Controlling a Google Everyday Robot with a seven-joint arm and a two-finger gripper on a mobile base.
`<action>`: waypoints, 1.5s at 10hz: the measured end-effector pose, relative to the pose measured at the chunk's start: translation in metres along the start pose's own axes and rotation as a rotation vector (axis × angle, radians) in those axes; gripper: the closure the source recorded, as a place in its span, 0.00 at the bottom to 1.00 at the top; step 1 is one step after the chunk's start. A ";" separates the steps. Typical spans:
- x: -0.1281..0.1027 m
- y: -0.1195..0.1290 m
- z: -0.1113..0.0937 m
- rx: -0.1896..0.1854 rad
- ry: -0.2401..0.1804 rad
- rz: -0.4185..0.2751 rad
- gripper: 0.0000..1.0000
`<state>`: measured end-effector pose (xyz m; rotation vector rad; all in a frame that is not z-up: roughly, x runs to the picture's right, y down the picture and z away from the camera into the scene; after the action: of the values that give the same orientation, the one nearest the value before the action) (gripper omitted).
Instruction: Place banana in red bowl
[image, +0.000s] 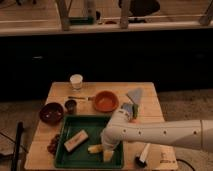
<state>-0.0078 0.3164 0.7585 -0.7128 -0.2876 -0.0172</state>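
Small wooden surface (60, 92) in a dim room, green tray (70, 131) up front. The banana (94, 148) lies near the tray's front edge, with the tool (107, 153) down right beside it. Can't tell if it's apart or clamped. I'd grab mid-banana, lift clear of the tray rim, then head for the red bowl (105, 101).
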 end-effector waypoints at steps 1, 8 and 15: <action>0.000 0.000 0.001 -0.002 -0.001 -0.001 0.51; -0.001 -0.004 -0.027 0.035 -0.001 -0.023 1.00; 0.002 -0.020 -0.070 0.091 0.006 -0.049 1.00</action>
<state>0.0096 0.2561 0.7209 -0.6153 -0.2982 -0.0525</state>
